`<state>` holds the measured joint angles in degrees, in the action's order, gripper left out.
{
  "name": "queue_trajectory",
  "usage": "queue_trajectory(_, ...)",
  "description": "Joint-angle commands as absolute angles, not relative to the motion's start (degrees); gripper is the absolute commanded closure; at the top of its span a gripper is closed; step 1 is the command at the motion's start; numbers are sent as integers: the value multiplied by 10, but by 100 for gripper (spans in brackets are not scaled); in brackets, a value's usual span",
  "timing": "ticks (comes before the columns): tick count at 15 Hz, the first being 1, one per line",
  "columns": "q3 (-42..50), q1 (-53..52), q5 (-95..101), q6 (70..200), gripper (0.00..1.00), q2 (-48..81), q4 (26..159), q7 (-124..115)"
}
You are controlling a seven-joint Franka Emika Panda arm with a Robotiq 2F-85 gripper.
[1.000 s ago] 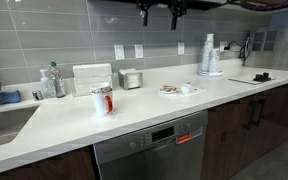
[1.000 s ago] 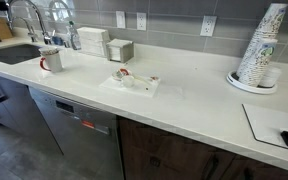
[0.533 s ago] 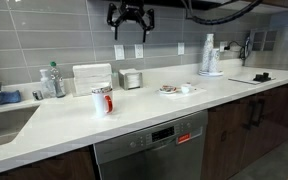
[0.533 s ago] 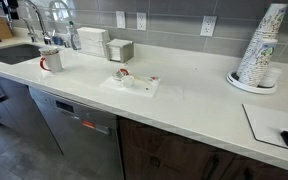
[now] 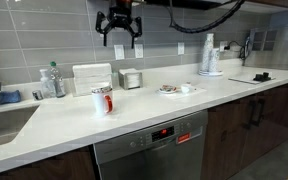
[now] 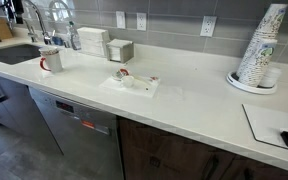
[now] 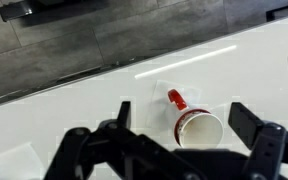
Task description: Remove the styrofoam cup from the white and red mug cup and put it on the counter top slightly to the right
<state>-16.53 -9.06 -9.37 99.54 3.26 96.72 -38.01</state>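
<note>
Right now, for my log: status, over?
Gripper open, high above counter top. Styrofoam cup seated in white and red mug cup, untouched. Nothing in between.

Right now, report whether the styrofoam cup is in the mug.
In: the styrofoam cup sits nested upright inside the white and red mug cup.

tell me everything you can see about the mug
The mug is small, white outside with a red rim and a red handle; it looks like glazed ceramic. It stands upright on the counter, towards the sink. A white foam cup sits nested in it and fills the opening. Nothing else touches it; the gripper hangs open high above, well apart.
</note>
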Motion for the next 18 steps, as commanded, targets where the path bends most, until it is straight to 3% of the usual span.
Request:
queue_trajectory(1,-148,-107,-94,992,0,33,963,-380)
queue_trajectory(7,-136,-109,-56,1017,0,84,942,-238)
queue_trajectory(18,-130,-124,-34,1201,0,209,903,-56)
